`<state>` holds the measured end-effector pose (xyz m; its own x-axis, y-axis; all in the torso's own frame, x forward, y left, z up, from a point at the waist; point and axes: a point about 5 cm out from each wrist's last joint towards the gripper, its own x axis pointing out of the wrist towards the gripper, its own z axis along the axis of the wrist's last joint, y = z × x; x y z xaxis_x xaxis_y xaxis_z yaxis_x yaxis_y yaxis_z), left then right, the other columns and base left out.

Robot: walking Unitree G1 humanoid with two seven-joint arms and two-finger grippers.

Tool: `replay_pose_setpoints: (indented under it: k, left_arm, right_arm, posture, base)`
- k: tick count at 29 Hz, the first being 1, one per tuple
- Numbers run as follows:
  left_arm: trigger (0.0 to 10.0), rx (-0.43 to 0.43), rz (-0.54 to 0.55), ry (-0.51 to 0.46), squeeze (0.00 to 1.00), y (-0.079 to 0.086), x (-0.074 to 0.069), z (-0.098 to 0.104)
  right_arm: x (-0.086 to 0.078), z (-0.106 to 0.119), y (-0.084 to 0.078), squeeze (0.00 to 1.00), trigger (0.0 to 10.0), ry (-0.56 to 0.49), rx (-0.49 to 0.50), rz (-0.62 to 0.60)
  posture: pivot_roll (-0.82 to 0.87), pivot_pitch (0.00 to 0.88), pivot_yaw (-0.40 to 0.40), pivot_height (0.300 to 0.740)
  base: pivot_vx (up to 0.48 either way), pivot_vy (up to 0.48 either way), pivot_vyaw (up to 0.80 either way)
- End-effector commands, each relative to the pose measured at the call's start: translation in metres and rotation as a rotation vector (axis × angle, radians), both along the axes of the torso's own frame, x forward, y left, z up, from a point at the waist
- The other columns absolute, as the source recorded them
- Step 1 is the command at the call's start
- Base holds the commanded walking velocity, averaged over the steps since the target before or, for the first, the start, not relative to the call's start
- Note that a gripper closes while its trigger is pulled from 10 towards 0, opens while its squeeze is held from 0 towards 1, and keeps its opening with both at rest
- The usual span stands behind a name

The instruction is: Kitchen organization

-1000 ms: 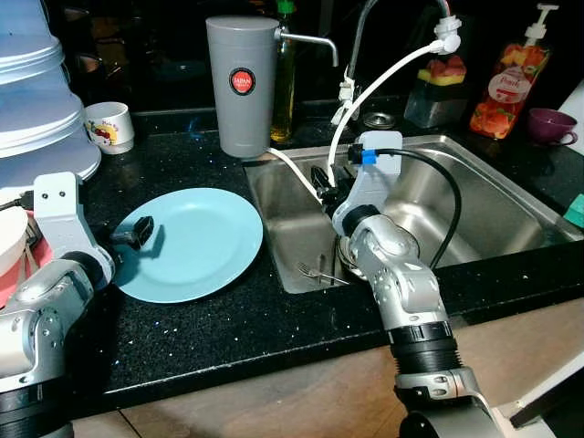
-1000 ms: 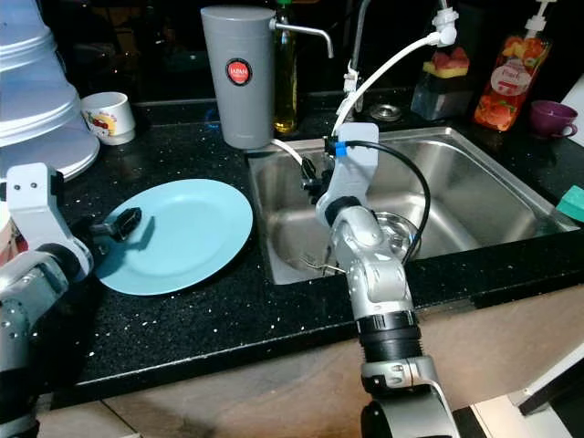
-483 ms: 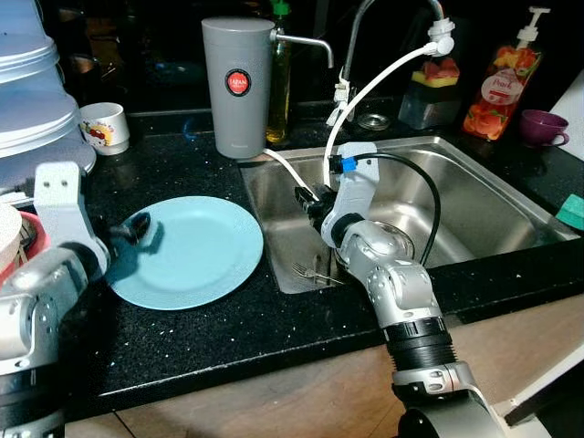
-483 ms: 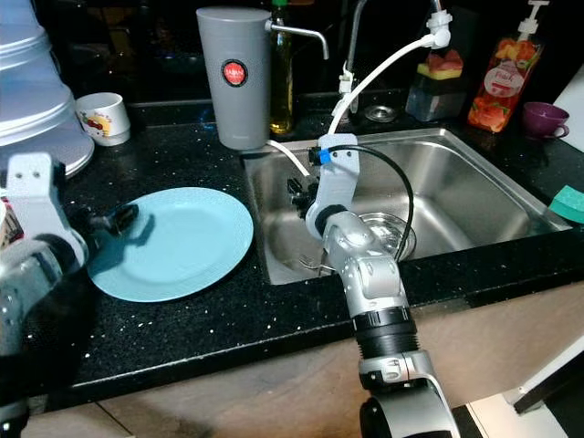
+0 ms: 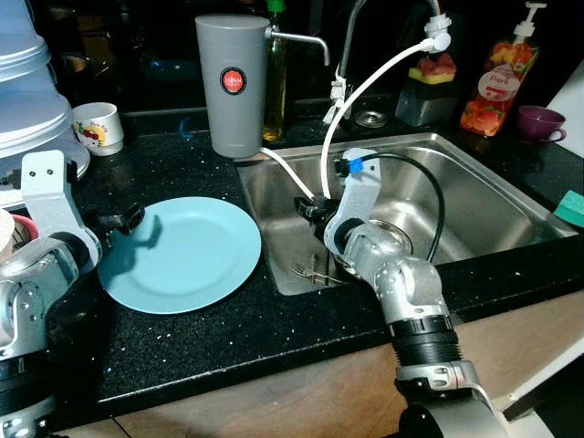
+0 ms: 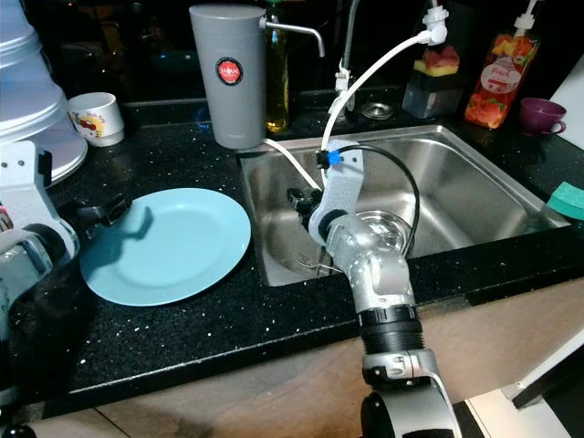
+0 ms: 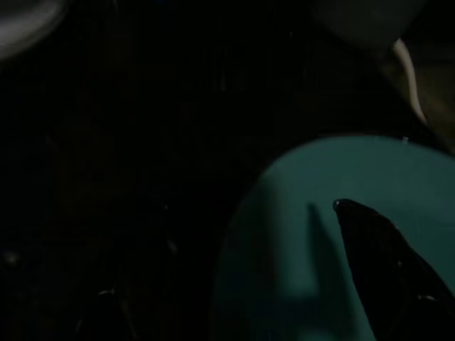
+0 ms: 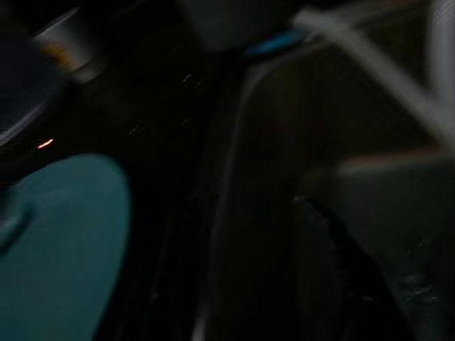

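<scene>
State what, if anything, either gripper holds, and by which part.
Nothing visibly held. The left gripper sits at the blue plate's left rim; the right gripper hangs over the sink.

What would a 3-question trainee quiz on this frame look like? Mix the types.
1. True or false: the plate lies inside the sink.
2. Which gripper is over the sink? A) left gripper B) right gripper
3. Fill in: the fork lies in the ____.

Key:
1. False: it lies on the counter, left of the sink.
2. B: the left one is at the plate's left rim.
3. sink
</scene>
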<state>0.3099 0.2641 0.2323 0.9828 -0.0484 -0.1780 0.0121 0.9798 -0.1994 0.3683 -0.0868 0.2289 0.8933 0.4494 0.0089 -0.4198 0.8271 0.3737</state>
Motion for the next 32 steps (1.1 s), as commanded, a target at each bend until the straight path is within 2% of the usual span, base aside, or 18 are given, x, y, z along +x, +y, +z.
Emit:
replay_pose_setpoints:
  k: [1, 6, 7, 8, 15, 22, 31, 32]
  left_arm:
    - [10.0, -0.019, -0.024, 0.055, 0.0, -0.001, -0.001, -0.006]
    - [10.0, -0.004, -0.019, 0.092, 0.0, 0.002, -0.002, -0.01]
    - [10.0, -0.003, -0.02, 0.101, 0.0, 0.002, -0.002, -0.011]
    - [10.0, 0.001, -0.02, 0.108, 0.0, 0.003, -0.002, -0.012]
    - [10.0, 0.0, -0.045, 0.127, 0.0, 0.0, -0.002, -0.013]
    - [10.0, 0.008, -0.057, 0.125, 0.0, -0.003, -0.001, -0.012]
    - [10.0, 0.013, -0.067, 0.132, 0.0, -0.005, 0.0, -0.014]
    - [10.0, 0.017, -0.072, 0.132, 0.0, -0.006, 0.0, -0.014]
  right_arm:
    - [-0.003, 0.001, 0.001, 1.0, 10.0, 0.041, 0.064, 0.068]
    - [-0.004, 0.002, -0.001, 1.0, 10.0, 0.089, 0.154, 0.098]
    - [-0.004, 0.002, -0.001, 0.7, 10.0, 0.103, 0.157, 0.106]
    - [-0.004, 0.001, -0.001, 0.0, 10.0, 0.11, 0.154, 0.109]
    - [-0.011, 0.0, 0.012, 0.0, 10.0, 0.195, 0.263, 0.217]
    - [-0.022, 0.0, 0.029, 0.0, 10.0, 0.223, 0.281, 0.327]
    - [-0.033, 0.005, 0.04, 0.0, 10.0, 0.22, 0.274, 0.419]
    - [-0.036, 0.006, 0.042, 0.0, 0.0, 0.223, 0.288, 0.436]
  posture:
    - [0.01, 0.08, 0.02, 0.74]
    - [0.0, 0.089, 0.026, 0.74]
    - [0.0, 0.091, 0.028, 0.74]
    - [0.0, 0.091, 0.029, 0.74]
    - [0.0, 0.088, 0.029, 0.74]
    - [0.0, 0.085, 0.031, 0.74]
    - [0.0, 0.082, 0.034, 0.74]
    - [0.0, 0.082, 0.034, 0.74]
  base:
    - [0.0, 0.0, 0.0]
    - [0.0, 0.0, 0.0]
    - [0.0, 0.0, 0.0]
    - [0.0, 0.0, 0.0]
    - [0.0, 0.0, 0.0]
    - [0.0, 0.0, 0.0]
    - [0.0, 0.0, 0.0]
    - [0.0, 0.0, 0.0]
